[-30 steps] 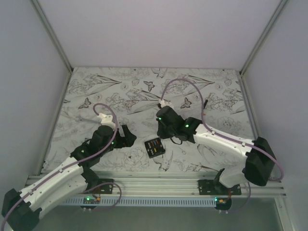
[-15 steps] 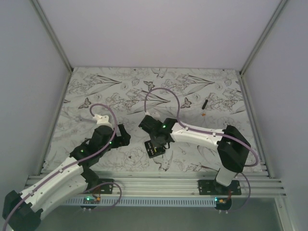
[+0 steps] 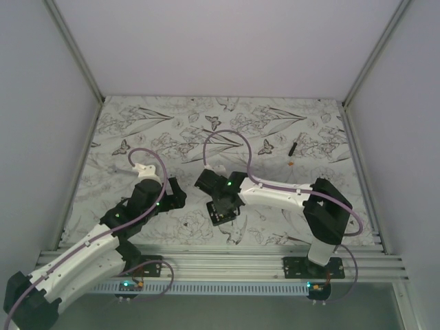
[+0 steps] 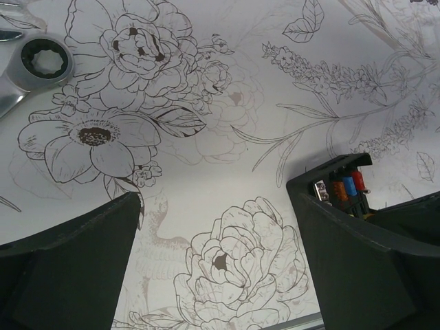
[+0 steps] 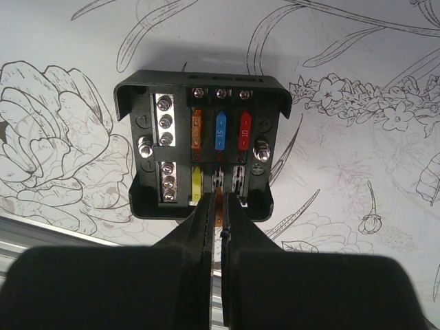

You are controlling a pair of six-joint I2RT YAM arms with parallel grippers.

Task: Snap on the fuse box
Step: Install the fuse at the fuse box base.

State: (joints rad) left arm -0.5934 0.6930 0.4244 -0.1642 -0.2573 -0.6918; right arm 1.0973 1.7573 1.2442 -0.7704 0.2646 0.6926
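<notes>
Two grippers: you have both low over the near middle of the flower-printed worktop (image 3: 137,124).
Left gripper: your left gripper (image 4: 216,196) stands spread as wide as it goes, with nothing between its fingers (image 4: 75,261) but bare printed surface.
Right gripper: your right gripper (image 5: 218,206) is pinched closed, its tips over the near edge of the fuse box (image 5: 203,141).
Between the tips: a thin orange sliver (image 5: 218,199) shows there; you cannot tell whether it is gripped or seated in the box.
Fuse box place: from above, it lies flat on the worktop directly under the right gripper, just right of the left gripper and apart from it.
Fuse box face: it is open to the camera, with an orange fuse (image 5: 197,127), a blue fuse (image 5: 220,130) and a red fuse (image 5: 245,130) in the far row, and a yellow fuse (image 5: 196,182) in the near row.
Left wrist view: the box's corner peeks past the right finger.
Wrench: a silver ring end (image 4: 42,63) lies at the far left.
Far right: a thin black stick (image 3: 293,146) and a tiny orange bit (image 3: 291,163) lie well away from the box.
</notes>
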